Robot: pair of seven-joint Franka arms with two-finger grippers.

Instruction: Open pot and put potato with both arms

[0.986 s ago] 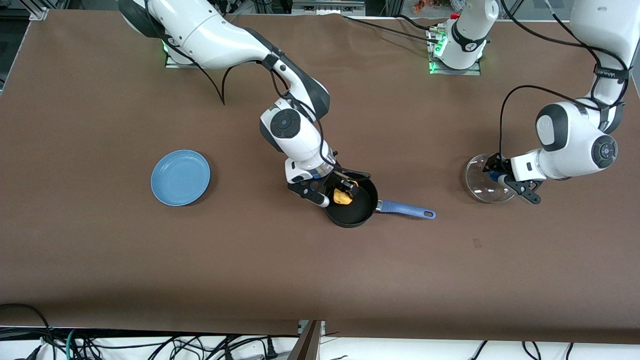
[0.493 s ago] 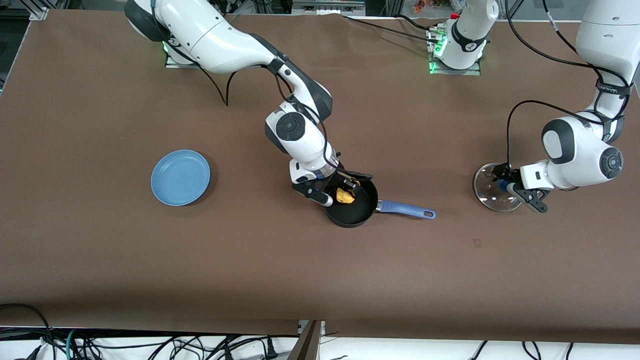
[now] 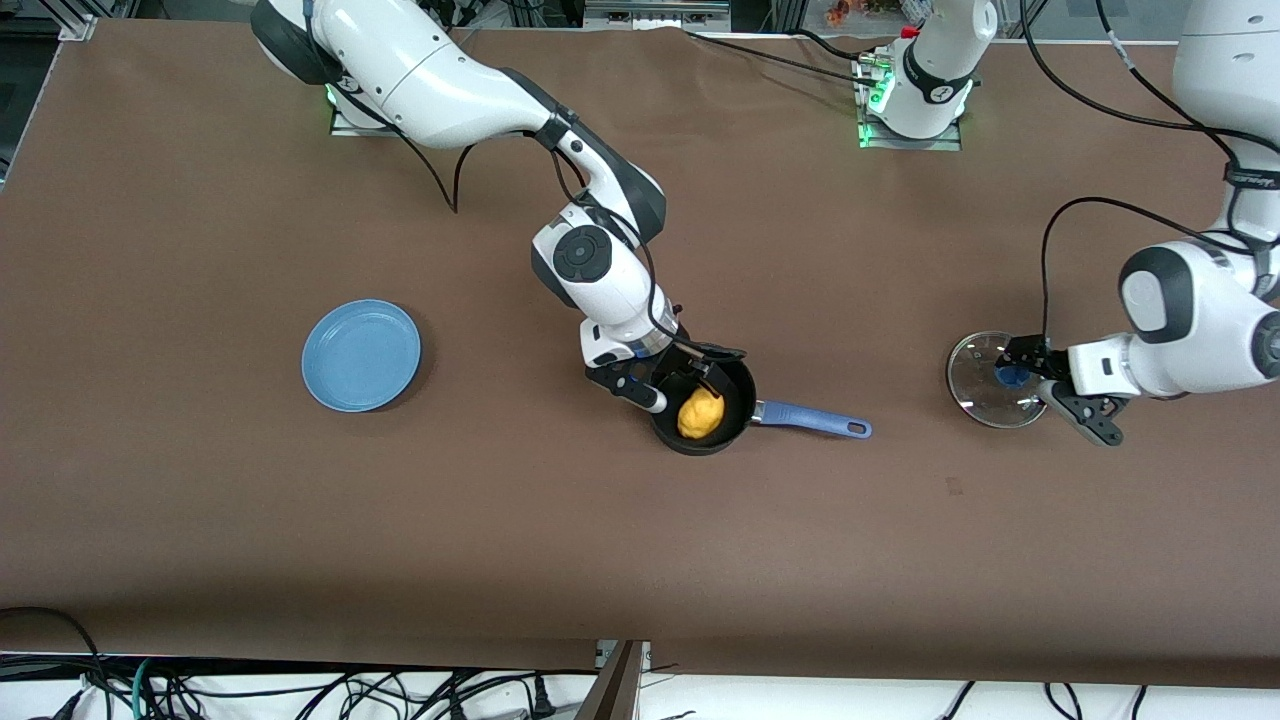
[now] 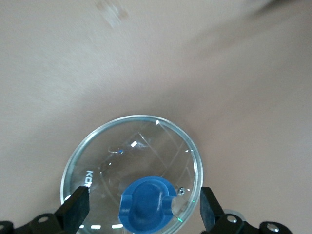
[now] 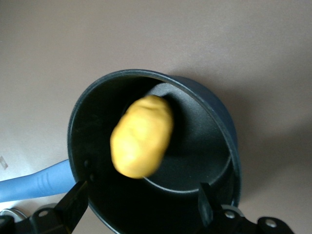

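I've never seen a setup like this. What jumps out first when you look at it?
The bright yellow potato inside the open black pot, mid-table, with the right gripper open just above it. Toward the left arm's end, the pot's glass lid lies flat on the table, the left gripper open above its blue knob and moving away. A blue plate sits toward the right arm's end.

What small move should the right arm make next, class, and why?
Probably lift the right gripper straight up. Its jaws are open, and the potato is already inside the pot, free of them. The left gripper is open, clear of the glass lid's knob and moving away.
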